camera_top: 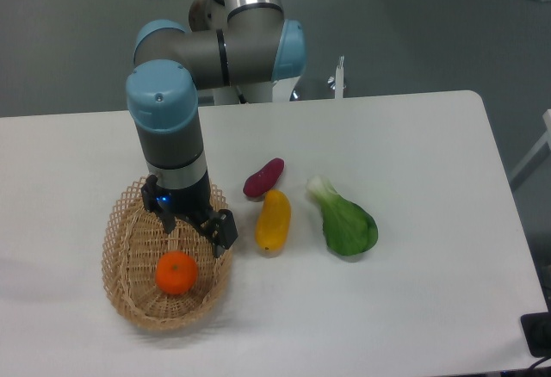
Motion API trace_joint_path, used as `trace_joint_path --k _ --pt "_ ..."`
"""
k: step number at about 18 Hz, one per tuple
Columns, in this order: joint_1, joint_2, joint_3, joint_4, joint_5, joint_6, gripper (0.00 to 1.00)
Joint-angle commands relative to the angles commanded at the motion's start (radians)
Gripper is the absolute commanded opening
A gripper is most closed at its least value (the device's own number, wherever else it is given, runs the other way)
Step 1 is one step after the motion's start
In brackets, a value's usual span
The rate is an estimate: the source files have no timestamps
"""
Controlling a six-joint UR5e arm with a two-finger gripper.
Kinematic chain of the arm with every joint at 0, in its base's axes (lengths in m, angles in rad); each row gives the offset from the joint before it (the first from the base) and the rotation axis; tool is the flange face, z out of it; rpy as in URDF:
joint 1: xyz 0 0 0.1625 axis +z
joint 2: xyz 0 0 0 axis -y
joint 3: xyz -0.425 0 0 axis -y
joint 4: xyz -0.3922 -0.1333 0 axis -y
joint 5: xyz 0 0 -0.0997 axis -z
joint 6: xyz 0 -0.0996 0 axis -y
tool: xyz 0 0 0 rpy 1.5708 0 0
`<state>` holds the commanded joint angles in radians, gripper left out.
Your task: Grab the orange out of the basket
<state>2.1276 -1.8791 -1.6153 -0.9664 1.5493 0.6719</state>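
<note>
White tabletop fills most of the view, with grey floor behind it. At its left stands the basket, and the orange lies inside, toward the six o'clock part of the bowl. The gripper hangs over the basket with its fingers spread and nothing between them. Risks, as I judge them: a finger could catch the wicker rim near three o'clock and drag the basket, or the round fruit could roll out of a closing pinch. The orange sits just at seven o'clock of the fingertips, near but apart.
</note>
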Motion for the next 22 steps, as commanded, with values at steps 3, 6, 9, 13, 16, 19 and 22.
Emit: trace_joint_path --k 3,6,9,13,16,19,22 --pt "0.002 0.002 0.002 -0.002 -0.003 -0.002 1.00" --pt "0.000 0.002 0.000 -0.002 -0.012 -0.056 1.00" --pt "-0.003 0.000 -0.002 -0.003 -0.012 -0.077 1.00" --pt "-0.014 -0.014 -0.008 -0.009 -0.009 -0.138 1.00" --pt "-0.031 -0.058 -0.015 0.000 -0.011 -0.202 1.00" --pt "-0.047 -0.093 -0.014 0.009 -0.020 -0.244 1.00" --pt "-0.066 -0.121 -0.006 0.018 -0.018 -0.320 1.00"
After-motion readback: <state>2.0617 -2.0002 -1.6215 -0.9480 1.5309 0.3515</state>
